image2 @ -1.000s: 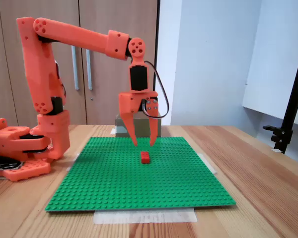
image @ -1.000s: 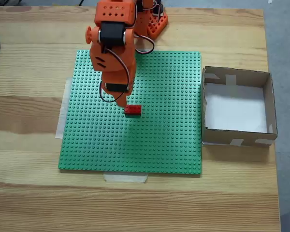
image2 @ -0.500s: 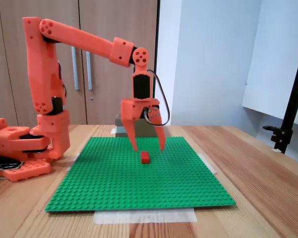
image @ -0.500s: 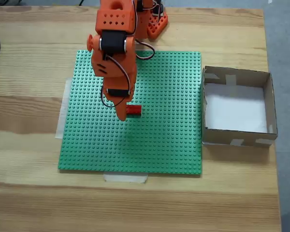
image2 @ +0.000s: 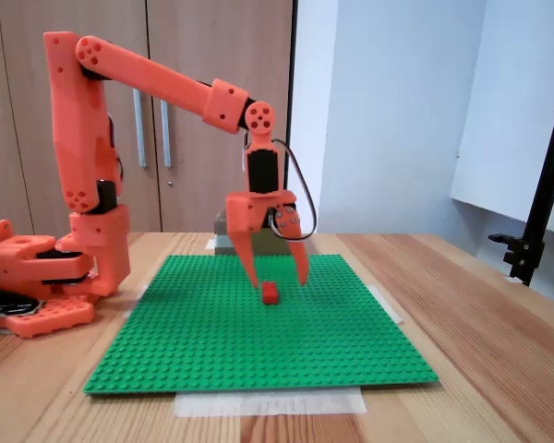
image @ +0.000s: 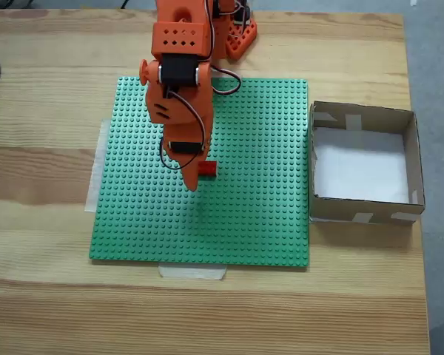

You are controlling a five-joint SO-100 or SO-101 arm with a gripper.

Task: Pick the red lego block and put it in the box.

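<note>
On green baseplate (image2: 258,341): gripper (image2: 279,283) spread wide, empty, straddling red lego block (image2: 270,293); no writing legible.

Orange arm, green studded plate
Red lego block (image2: 270,293) on green baseplate (image: 244,214); brown box (image: 362,118), white floor; pale striped wooden table (image: 52,66).

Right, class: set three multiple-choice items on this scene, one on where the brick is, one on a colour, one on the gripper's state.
1. Where is the brick?
A. in the box
B. on the baseplate
C. on bare wood

2. What colour is the baseplate?
A. green
B. blue
C. grey

3. The gripper is
A. shut on the brick
B. open over the brick
C. inside the box

Answers: 1 B, it lies on the studded plate; 2 A, the plate is plainly green; 3 B, in the side fixed view the fingers stand apart, straddling it. The box holds nothing.
</note>
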